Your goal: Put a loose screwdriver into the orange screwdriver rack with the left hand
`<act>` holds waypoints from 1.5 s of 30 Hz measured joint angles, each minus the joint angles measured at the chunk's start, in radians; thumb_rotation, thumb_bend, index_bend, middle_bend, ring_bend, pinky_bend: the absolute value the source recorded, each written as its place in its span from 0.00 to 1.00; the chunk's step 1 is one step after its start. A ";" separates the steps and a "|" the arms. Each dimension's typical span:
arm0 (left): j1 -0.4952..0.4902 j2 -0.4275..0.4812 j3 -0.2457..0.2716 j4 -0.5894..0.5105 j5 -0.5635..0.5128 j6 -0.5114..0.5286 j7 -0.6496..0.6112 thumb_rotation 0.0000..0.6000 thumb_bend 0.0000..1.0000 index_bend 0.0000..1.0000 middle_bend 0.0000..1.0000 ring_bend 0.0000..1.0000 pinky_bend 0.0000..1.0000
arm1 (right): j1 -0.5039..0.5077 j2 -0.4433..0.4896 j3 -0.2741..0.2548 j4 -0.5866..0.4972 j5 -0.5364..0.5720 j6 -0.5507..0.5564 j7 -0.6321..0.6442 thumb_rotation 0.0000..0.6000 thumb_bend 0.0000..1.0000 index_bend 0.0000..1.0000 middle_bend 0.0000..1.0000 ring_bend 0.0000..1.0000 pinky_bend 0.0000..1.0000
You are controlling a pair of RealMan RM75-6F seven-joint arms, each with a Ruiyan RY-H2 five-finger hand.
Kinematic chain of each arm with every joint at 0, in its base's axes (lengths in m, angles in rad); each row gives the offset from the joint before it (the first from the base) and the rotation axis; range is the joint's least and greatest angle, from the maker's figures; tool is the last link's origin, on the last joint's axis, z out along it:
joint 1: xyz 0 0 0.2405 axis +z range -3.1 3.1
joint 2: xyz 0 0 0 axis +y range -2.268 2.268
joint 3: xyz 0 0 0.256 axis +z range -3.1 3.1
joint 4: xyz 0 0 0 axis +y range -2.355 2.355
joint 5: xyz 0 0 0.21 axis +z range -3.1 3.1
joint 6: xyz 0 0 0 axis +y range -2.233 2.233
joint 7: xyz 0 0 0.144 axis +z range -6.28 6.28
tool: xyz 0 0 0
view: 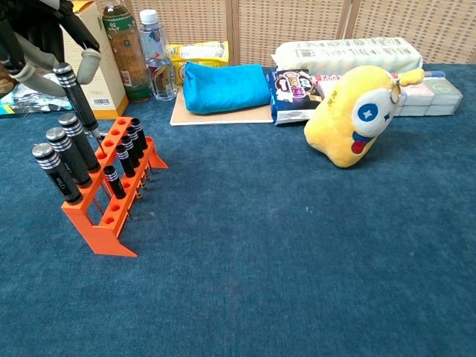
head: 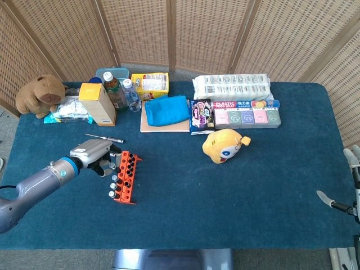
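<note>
- The black-handled screwdriver with a knurled silver cap [view: 76, 97] stands tilted over the rear end of the orange plastic screwdriver rack [view: 111, 195], its shaft reaching down to the rack's top plate; whether the tip is in a hole cannot be told.
- The left robot hand [view: 46, 44] grasps this screwdriver near its cap, fingers wrapped around the handle, just behind the rack.
- The rack sits on the blue cloth-covered table [head: 225, 191] with several black-handled screwdrivers already upright in it; its front holes look unfilled.
- Judged from this, the pick-up is done and insertion is under way; what remains is seating the tool fully and letting go.
- A second loose screwdriver with a thin metal shaft [head: 104, 137] lies flat on the table just behind the rack.
- Further behind the rack stands a tan cardboard box [head: 98, 103]; a yellow plush toy [head: 224, 144] lies well to the rack's right.
- The right robot hand [head: 351, 185] is far from the rack at the table's right edge, mostly cut off; it is open and empty.
</note>
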 measured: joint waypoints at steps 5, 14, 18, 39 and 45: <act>-0.030 -0.012 0.018 0.001 -0.042 0.000 0.017 1.00 0.40 0.56 1.00 1.00 1.00 | -0.001 0.000 0.002 0.000 0.004 0.000 -0.002 0.92 0.00 0.02 0.00 0.00 0.02; -0.053 -0.007 0.042 -0.006 -0.073 -0.007 0.035 1.00 0.40 0.56 1.00 1.00 1.00 | -0.002 0.004 0.003 0.000 0.006 0.000 0.006 0.92 0.00 0.02 0.00 0.00 0.02; -0.063 -0.012 0.052 -0.004 -0.081 -0.015 0.043 1.00 0.40 0.56 1.00 1.00 1.00 | -0.004 0.005 0.003 -0.001 0.007 0.000 0.008 0.92 0.00 0.02 0.00 0.00 0.02; -0.120 -0.039 0.126 -0.009 -0.150 0.025 0.113 1.00 0.40 0.56 1.00 1.00 1.00 | -0.007 0.010 0.004 0.002 0.005 0.002 0.027 0.92 0.00 0.02 0.00 0.00 0.02; -0.138 -0.042 0.144 -0.013 -0.175 0.037 0.129 1.00 0.40 0.56 1.00 0.99 1.00 | -0.007 0.011 0.004 0.004 0.003 0.003 0.030 0.92 0.00 0.02 0.00 0.00 0.02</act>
